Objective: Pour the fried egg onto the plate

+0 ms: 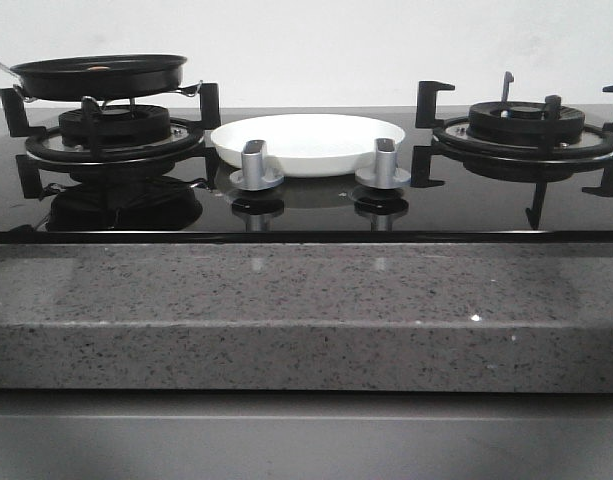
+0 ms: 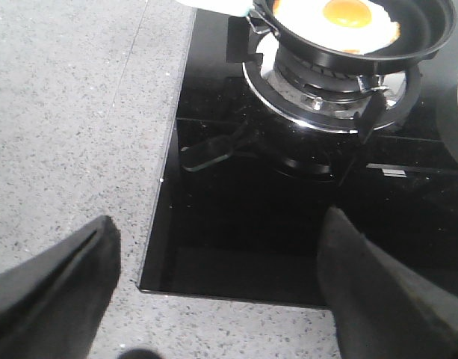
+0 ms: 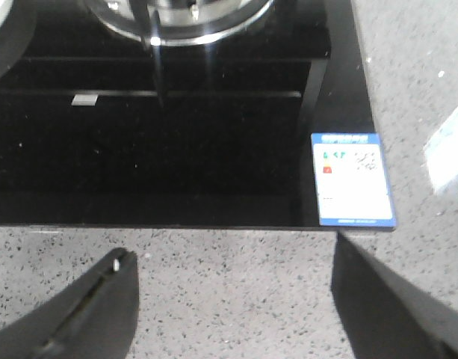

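Left claw [image 2: 217, 292], open & empty, sits nearer the pan [image 2: 356, 34] w/ fried egg [image 2: 337, 19] on the hob's left burner; plate [image 1: 308, 142] mid-hob; right claw [image 3: 232, 307] also open.

The left gripper [image 2: 217, 292] hangs with its two dark fingers [image 2: 64, 288] spread wide, over the edge where the speckled grey counter [image 2: 72, 120] meets the glossy black cooktop [image 2: 243, 232]. Beyond it, a black frying pan [image 2: 363, 37] sits on the burner grate [image 2: 326, 93]. The fried egg [image 2: 341, 19], orange yolk up, lies inside the pan.
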Controlling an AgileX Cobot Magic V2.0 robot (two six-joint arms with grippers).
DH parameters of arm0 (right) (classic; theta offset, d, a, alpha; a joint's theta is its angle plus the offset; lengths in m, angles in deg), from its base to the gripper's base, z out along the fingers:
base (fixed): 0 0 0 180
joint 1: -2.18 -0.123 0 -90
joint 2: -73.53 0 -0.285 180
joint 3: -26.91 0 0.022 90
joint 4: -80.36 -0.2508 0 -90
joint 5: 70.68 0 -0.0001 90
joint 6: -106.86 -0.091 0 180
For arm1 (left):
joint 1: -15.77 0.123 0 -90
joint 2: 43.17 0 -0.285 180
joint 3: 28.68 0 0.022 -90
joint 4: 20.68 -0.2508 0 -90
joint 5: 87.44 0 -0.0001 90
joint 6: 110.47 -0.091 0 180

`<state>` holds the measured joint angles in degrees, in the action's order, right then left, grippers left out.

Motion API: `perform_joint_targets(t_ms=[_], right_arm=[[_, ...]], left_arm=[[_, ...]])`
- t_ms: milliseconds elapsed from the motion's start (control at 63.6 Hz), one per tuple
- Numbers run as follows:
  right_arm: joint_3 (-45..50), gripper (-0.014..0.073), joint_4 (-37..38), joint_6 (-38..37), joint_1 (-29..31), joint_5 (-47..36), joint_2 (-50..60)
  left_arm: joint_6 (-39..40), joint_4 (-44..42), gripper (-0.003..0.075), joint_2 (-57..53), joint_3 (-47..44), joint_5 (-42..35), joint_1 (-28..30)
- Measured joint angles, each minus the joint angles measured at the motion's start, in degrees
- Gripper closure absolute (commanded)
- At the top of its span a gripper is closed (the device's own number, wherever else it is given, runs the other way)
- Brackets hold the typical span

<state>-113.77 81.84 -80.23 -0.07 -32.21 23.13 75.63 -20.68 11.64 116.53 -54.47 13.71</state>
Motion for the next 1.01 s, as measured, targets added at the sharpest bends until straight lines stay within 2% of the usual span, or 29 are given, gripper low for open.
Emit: perform_joint_targets(t_ms=[141, 283, 534, 865, 1006], right_arm=[[-1.35, 0.0025, -4.75, 4.25, -2.92, 0.51, -2.38], [-5.11, 0.0025, -9.67, 8.30, -7.34, 0.63, -7.25], [-16.40, 0.0025, -11.42, 9.33, -13.94, 0.63, -20.66], [-35.14, 0.0029, -13.77, 9.33, -15.09, 4.88, -40.37], [-42.95, 0.0124, -13.92, 9.41, -15.09, 8.16, -47.87]], left_arm=[[-2.04, 1.83, 0.0198, 0.00, 0.00, 0.00, -1.60], [-2.73, 2.45, 0.0198, 0.00, 0.00, 0.00, -6.20], [-3.10, 2.07, 0.0210, 0.05, 0.00, 0.00, -14.82], [-3.10, 1.71, 0.0210, 0.05, 0.00, 0.00, -17.60], [-3.10, 1.71, 0.0210, 0.05, 0.00, -0.11, -17.60]])
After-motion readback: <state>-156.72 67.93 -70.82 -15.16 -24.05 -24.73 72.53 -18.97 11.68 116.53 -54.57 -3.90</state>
